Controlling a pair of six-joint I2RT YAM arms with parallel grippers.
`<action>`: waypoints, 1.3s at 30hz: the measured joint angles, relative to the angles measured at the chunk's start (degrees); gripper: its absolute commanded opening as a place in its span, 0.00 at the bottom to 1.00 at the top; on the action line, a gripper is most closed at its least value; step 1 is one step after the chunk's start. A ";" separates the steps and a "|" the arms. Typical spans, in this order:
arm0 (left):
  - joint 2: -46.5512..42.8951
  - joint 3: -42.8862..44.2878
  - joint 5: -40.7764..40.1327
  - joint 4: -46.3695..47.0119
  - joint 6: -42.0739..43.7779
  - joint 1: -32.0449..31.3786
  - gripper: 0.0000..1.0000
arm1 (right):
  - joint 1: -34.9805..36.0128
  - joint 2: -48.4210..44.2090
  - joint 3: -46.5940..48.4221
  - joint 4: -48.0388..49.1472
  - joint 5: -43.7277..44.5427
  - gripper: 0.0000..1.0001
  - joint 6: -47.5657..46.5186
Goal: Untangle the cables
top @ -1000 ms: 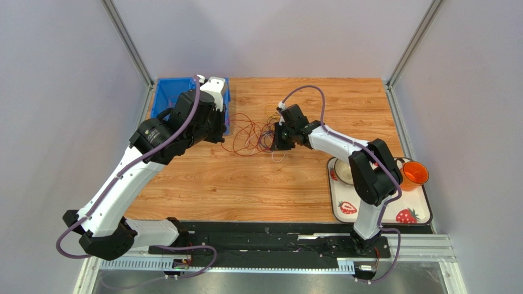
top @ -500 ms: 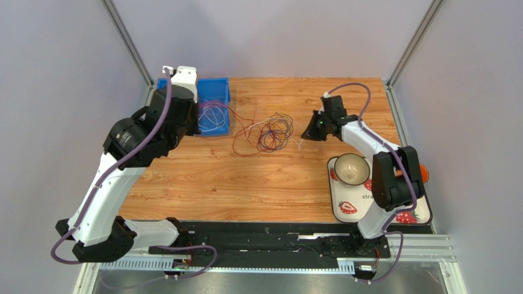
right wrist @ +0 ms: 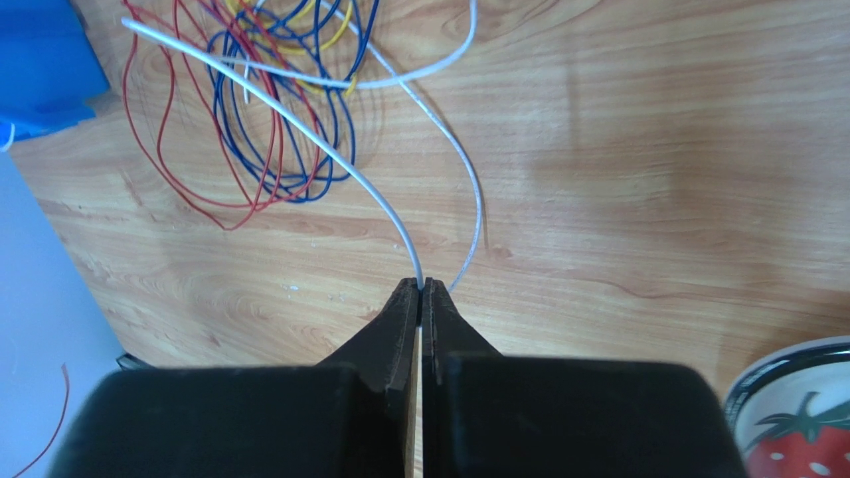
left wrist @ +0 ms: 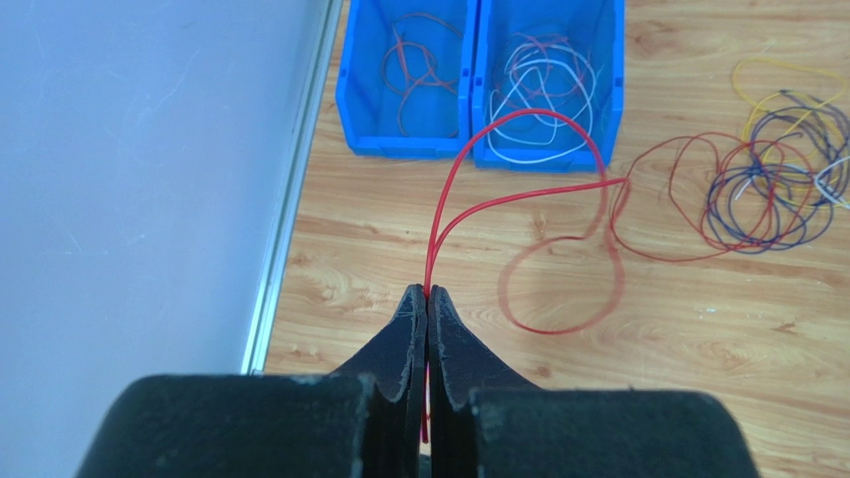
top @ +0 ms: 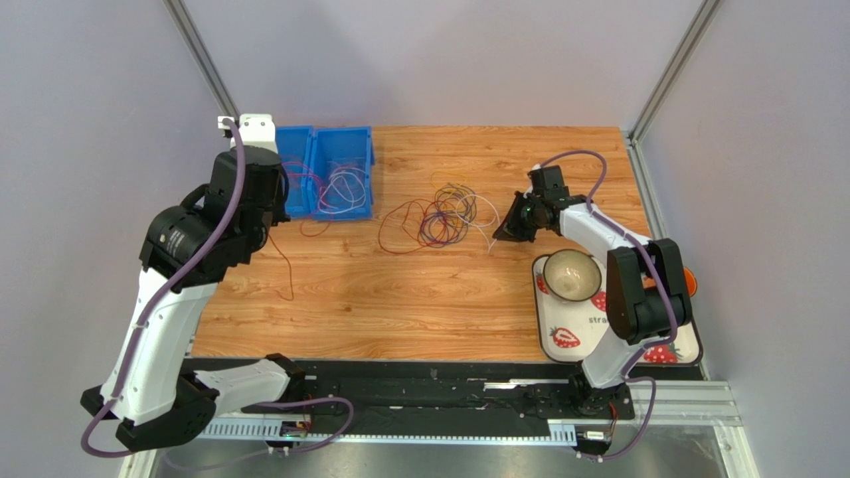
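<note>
Red cable (left wrist: pixel 433 244) in left hand (left wrist: pixel 427 291), white cable (right wrist: pixel 404 244) in right hand (right wrist: pixel 420 286)

2 blue bins (top: pixel 312 174) far L; bowl (top: pixel 571 276) on strawberry tray (top: pixel 551 319), orange cup (top: pixel 689 284) R

Overhead view from behind, close wrist views, all sharing cables (top: pixel 439 214)

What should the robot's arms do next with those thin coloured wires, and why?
Probably the left pincer should lower its thin red wire into a blue bin and let go: the wire seems to be free of the tangled heap of coloured wires, while the right pincer grips a thin white wire from it.
</note>
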 measured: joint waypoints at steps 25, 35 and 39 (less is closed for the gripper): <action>25.46 19.54 16.39 14.16 1.53 26.53 0.00 | 12.04 -4.33 -12.96 8.41 4.50 0.00 -2.86; 35.01 23.96 19.61 18.34 0.33 34.69 0.00 | 12.87 -1.03 -14.36 12.87 5.07 0.00 -4.68; 38.84 26.45 21.53 20.26 -1.95 37.57 0.00 | 12.90 -0.44 -14.36 14.25 4.17 0.00 -5.05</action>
